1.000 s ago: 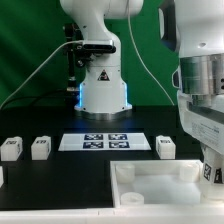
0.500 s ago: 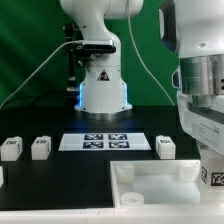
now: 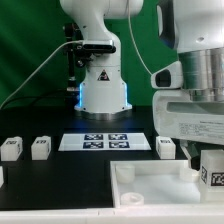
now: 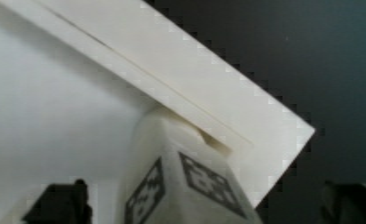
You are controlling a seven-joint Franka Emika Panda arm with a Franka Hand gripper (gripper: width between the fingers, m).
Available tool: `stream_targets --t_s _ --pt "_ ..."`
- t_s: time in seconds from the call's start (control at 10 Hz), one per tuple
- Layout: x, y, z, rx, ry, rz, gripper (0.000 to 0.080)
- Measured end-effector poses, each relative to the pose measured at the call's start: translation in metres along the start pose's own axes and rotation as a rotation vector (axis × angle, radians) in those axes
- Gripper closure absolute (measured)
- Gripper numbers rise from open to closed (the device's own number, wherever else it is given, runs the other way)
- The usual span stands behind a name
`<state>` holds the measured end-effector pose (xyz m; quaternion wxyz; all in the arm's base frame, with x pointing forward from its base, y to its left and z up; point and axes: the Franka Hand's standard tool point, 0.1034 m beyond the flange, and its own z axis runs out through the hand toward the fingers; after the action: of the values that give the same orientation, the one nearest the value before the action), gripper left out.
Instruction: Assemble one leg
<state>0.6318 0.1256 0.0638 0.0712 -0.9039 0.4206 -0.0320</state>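
One leg (image 3: 213, 170), a small white block with black-and-white tags, stands at the corner of the large white panel (image 3: 150, 186) on the exterior view's right. My gripper (image 3: 212, 160) is right above it. In the wrist view the leg (image 4: 194, 172) stands between my two dark fingers (image 4: 59, 201), with a strip of the panel (image 4: 64, 100) showing between the finger and the leg. The jaws stand wide and do not touch it. Three more legs (image 3: 11, 149) (image 3: 41, 148) (image 3: 166, 147) lie on the black table.
The marker board (image 3: 105, 141) lies at the table's middle, in front of the robot base (image 3: 102, 88). The panel's raised rim (image 3: 124, 176) and a round socket (image 3: 128, 198) are near the front edge.
The hand has turned over the leg: more of its wide white body now shows above the panel. The leg stays at the panel's corner.
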Motion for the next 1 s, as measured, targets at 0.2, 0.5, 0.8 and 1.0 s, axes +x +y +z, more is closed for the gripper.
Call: stream_targets --t_s 0.2,0.5,0.8,1.0 --pt "0.0018 0.0012 0.0002 -0.004 0.003 -0.212 0.0150" --pt "0.0047 -0.0011 -0.0004 -0.048 0.044 -0.788 0.0150" --pt "0.0069 -0.0015 -0.0009 -0.056 0.053 -0.889 0.0278" --pt "0.0054 -0.0019 -0.0002 -0.044 0.052 -0.685 0.0417"
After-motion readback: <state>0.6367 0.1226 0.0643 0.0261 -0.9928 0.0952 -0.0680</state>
